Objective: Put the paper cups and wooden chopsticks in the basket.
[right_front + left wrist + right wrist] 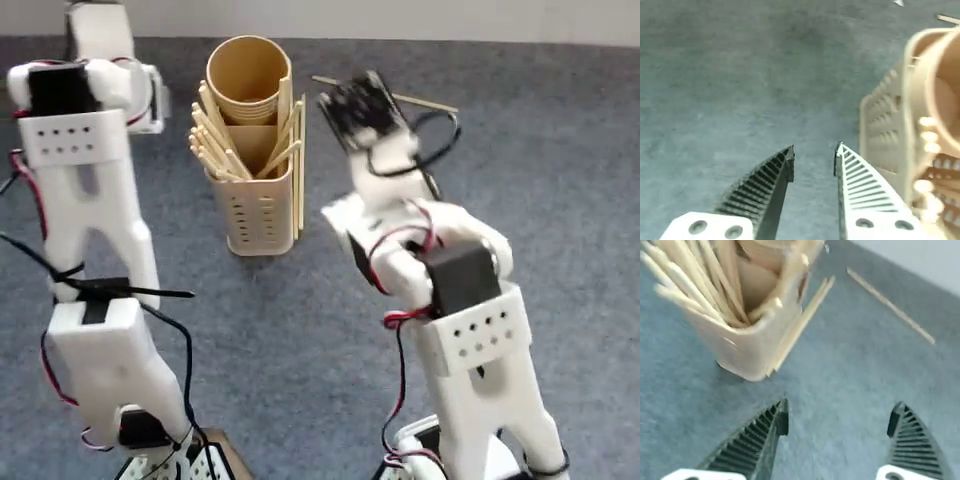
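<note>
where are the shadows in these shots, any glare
High view: soft even light, just a faint shadow on the carpet beside the basket, no glare. Right wrist view: a thin dark shadow under the basket. Left wrist view: the cup is brightest.

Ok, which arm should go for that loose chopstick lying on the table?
Right. The right pincer is open and hangs near the loose chopstick, which lies ahead in its wrist view. The left pincer is on the other side of the basket.

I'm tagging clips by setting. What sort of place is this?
Probably a robot lab bench: grey cloth-covered table, wired left arm and right arm, a basket of cups and chopsticks.
</note>
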You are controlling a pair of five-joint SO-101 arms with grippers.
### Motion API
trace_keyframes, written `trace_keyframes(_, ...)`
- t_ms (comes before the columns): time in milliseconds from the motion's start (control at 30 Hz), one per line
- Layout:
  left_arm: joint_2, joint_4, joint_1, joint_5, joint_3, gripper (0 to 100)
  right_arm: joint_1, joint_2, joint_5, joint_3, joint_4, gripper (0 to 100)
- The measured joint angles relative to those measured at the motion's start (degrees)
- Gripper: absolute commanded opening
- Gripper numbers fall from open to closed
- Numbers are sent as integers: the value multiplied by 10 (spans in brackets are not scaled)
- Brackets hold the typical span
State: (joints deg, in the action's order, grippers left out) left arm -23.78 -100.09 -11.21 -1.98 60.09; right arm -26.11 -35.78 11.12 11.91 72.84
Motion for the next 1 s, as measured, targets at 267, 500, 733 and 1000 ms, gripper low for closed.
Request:
trace_keyframes(267,-4,-9,59,-24,13,165,30,-152,12,472,-253,313)
trace_keyframes(500,1,-9,91,-35,-19,164,30,-159,16,612,-355,313)
trace_keyframes(733,-25,11,100,-37,-84,160,30,-148,16,615,-360,313)
trace_keyframes(1000,-104,24,103,-34,-83,39,30,-148,16,619,-360,313)
